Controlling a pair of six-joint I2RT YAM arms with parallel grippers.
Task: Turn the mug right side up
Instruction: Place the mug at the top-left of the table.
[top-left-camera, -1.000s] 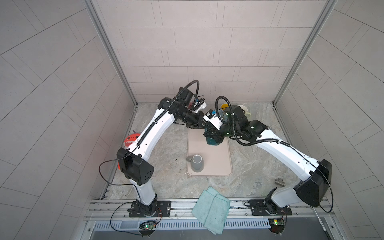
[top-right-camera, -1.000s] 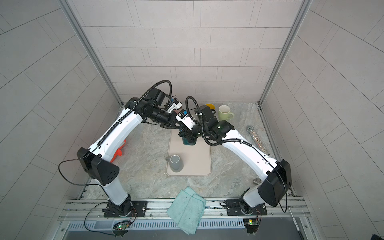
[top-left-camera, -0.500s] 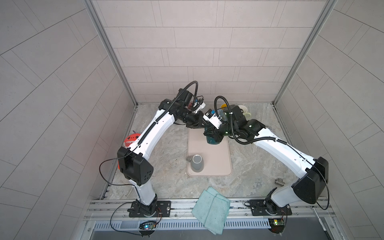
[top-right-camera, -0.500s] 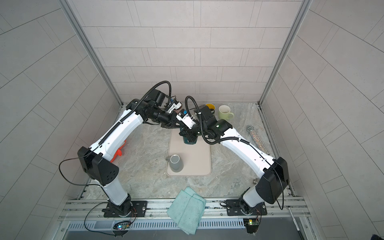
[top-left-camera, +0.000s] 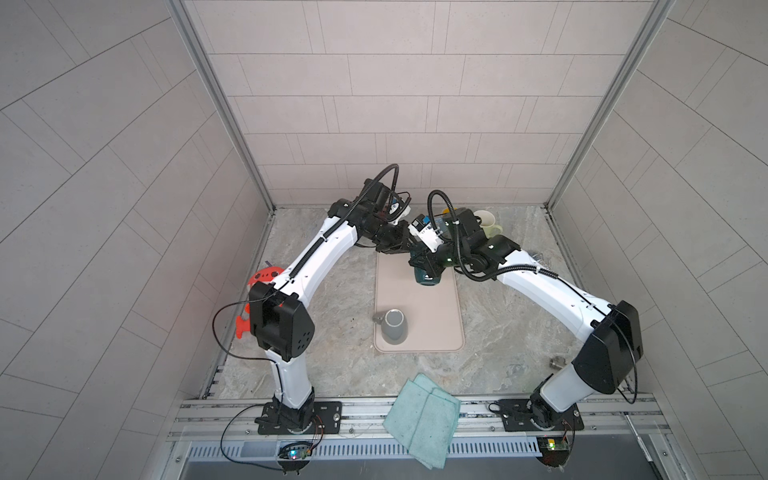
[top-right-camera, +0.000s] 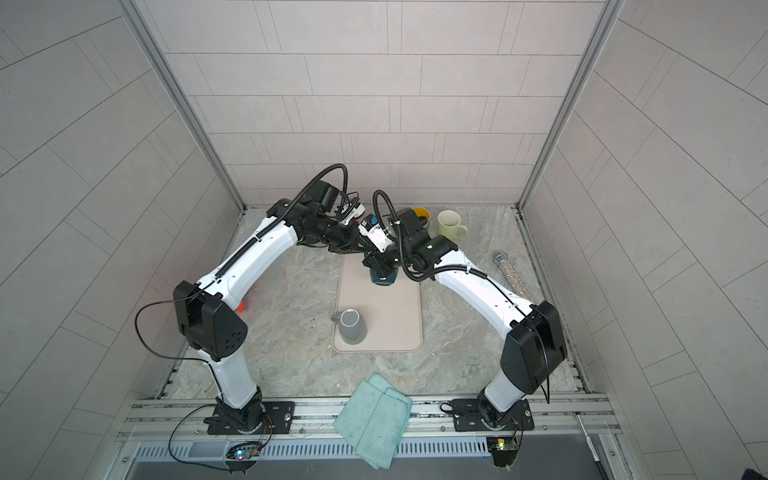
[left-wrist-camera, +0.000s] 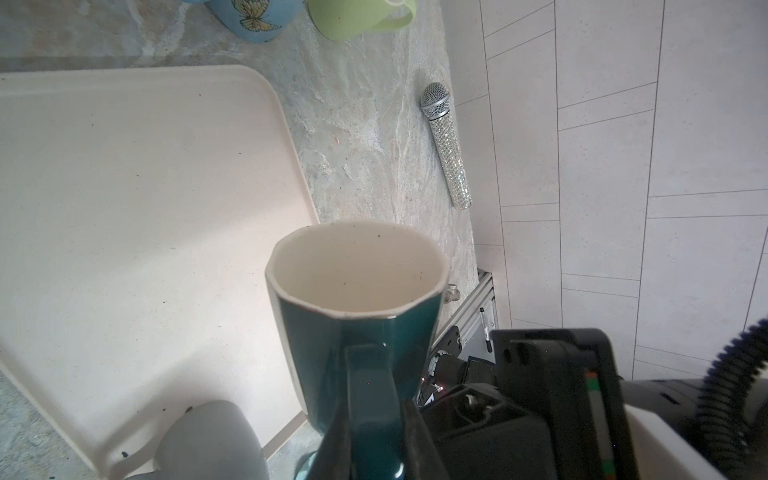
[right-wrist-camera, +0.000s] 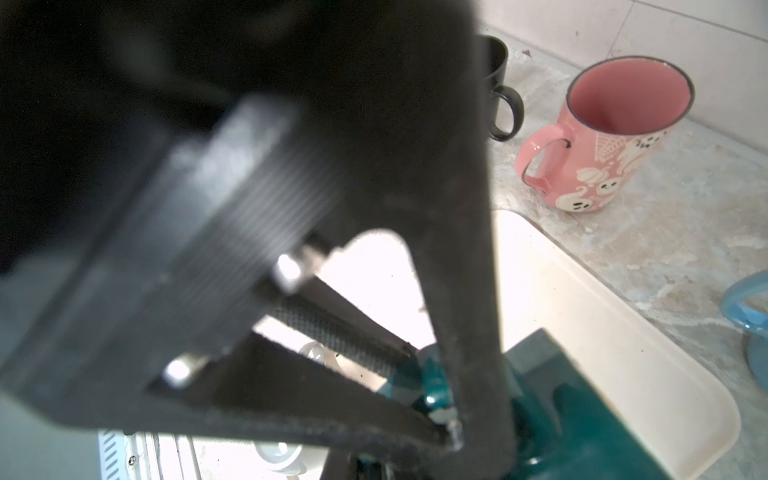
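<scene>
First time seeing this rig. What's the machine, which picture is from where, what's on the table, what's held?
Two white robot arms, each ending in a gripper. Two pictures come from one overhead stereo camera, two from wrist cameras. On the marbled table lies a beige rectangular mat carrying a grey mug; a pale green mug, a glittery silver microphone and a green cloth lie around it. The left gripper clamps the handle of a teal faceted mug above the mat. The right gripper is shut beside it; whether it grips is unclear.
</scene>
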